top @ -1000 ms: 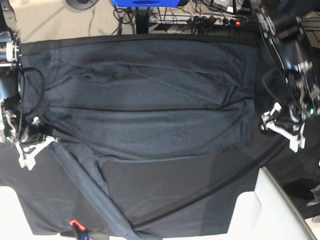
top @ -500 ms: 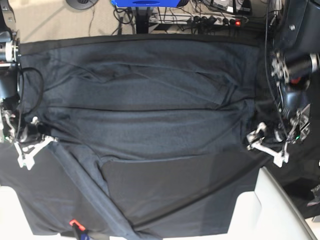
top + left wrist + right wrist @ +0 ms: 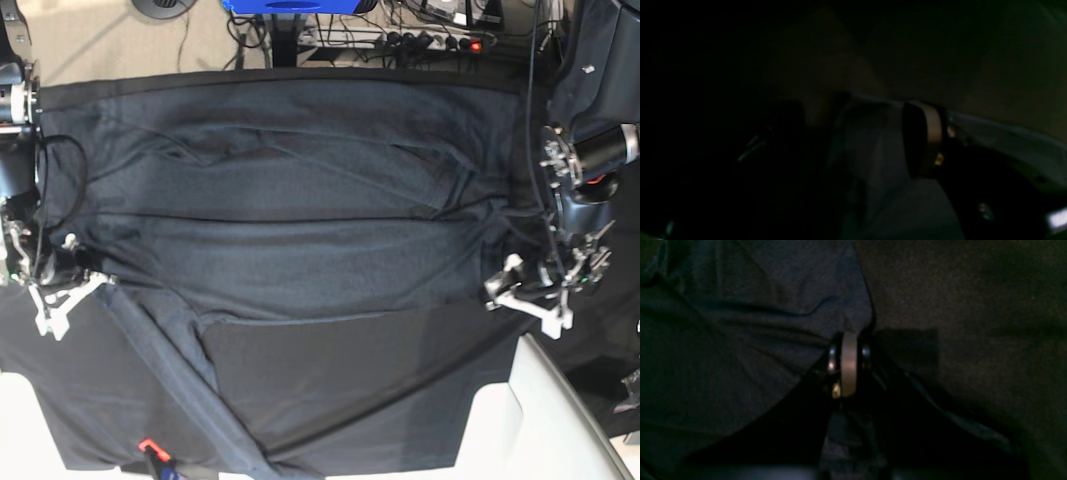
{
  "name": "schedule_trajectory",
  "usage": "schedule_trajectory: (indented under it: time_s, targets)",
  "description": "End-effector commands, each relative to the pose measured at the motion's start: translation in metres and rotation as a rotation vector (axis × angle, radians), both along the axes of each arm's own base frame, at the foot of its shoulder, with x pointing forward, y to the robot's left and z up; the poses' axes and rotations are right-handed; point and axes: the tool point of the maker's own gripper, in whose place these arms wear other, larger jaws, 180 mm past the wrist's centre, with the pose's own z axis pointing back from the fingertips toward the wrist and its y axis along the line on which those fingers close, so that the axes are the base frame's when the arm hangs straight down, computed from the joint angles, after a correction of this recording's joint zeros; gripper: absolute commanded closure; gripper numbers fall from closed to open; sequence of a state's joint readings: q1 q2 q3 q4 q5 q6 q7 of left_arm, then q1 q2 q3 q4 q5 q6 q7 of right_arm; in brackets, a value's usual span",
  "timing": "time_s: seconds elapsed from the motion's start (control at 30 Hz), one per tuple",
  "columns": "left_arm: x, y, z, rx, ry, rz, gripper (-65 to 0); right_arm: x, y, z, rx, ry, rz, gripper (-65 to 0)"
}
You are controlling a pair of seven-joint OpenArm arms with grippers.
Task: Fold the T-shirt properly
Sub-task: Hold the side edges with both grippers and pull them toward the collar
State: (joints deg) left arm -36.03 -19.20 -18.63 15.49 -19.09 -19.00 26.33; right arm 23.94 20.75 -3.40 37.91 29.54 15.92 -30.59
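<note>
Much of the left wrist view is lost in darkness: only one tan finger pad (image 3: 927,136) of the left gripper (image 3: 527,294) can be made out, with a slate-grey fold of the T-shirt (image 3: 300,215) lying just beside it, between it and a second finger barely traceable in the gloom. The jaws are seen standing apart in the base view, at the shirt's edge; whether fabric is touched cannot be told. The right wrist view is also dim, and its lower part is blacked out by the gripper body. There the right gripper (image 3: 849,365) is seen with its jaws pressed together on the hem of the T-shirt, the slate-grey cloth spreading away to one side of the jaws and the black table cover (image 3: 973,306) lying on the other. In the base view the shirt is spread flat across the table, folded across its width, one long sleeve trailing off the near edge and cut off by the frame. Compared with a second earlier, the left gripper has been brought inward to the shirt's side edge; the right gripper has stayed where it was.
</note>
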Motion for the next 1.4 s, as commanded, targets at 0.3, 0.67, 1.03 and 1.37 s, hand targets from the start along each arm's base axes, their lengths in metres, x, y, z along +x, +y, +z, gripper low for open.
schedule_trajectory:
  time_s: [0.3, 0.67, 1.03, 1.37]
  targets:
    - [0.004, -0.007, 0.003, 0.094, 0.04, -0.131, -44.6, 0.02, -0.009, 0.021, -0.014, -0.066, -0.002, -0.8]
    - [-0.001, -0.003, -0.004, 0.111, 0.022, -0.114, -5.9, 0.02, -0.009, 0.021, -0.013, -0.066, -0.002, -0.8]
    - [0.009, 0.009, 0.008, 0.132, -0.011, -0.098, 0.0, 0.02, -0.008, 0.021, -0.011, -0.066, -0.003, -0.8]
    - [0.049, 0.005, 0.064, 0.184, -0.105, -0.174, 0.0, 0.037, -0.008, 0.034, -0.016, -0.134, -0.007, -0.8]
